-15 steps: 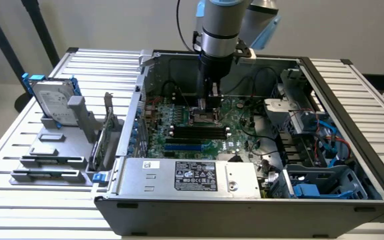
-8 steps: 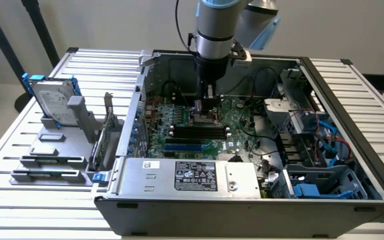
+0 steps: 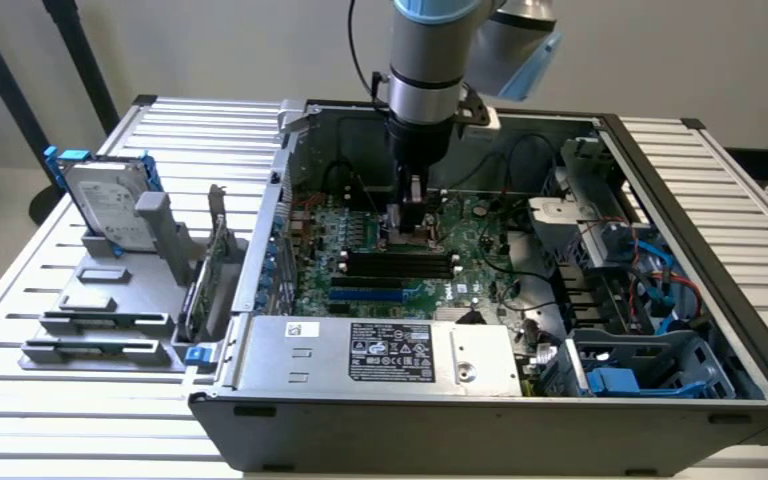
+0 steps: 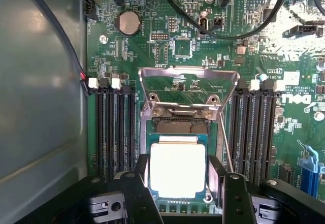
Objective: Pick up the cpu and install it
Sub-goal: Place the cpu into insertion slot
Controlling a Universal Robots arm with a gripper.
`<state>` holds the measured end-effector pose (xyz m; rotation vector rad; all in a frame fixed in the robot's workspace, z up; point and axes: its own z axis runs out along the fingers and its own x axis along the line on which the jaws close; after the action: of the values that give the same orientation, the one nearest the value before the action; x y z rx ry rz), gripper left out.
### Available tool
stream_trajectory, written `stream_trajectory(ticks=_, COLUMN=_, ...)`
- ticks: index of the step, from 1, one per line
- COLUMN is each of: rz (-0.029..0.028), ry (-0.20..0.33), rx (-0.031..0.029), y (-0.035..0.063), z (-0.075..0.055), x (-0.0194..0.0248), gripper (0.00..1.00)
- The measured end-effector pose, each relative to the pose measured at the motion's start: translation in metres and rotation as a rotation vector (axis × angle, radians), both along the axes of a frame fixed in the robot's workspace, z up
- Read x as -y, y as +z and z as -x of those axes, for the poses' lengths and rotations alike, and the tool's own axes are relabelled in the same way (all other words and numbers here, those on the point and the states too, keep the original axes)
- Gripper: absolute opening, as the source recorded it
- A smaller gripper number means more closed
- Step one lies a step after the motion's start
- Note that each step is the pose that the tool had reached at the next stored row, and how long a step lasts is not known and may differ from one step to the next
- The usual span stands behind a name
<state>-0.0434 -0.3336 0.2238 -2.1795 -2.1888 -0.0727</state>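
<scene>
Fingers (image 4: 216,178), spread wide, clasp the cpu (image 4: 177,176) by its edges over the socket (image 4: 182,127). Best keep it level and square, seating without sliding.

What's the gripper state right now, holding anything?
Gripper: down around the cpu, which sits in the motherboard socket; whether it is clamped on the cpu or open cannot be told.

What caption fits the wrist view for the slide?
Gripper over the cpu on the motherboard, load plate raised, memory slots either side.
</scene>
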Motion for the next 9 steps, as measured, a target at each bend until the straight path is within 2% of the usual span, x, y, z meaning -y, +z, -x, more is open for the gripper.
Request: stream_trajectory(ticks=9, rz=-0.0001, ry=-0.034, rx=0.0057, y=-0.0049, z=0.0001, x=0.0028, gripper=0.55)
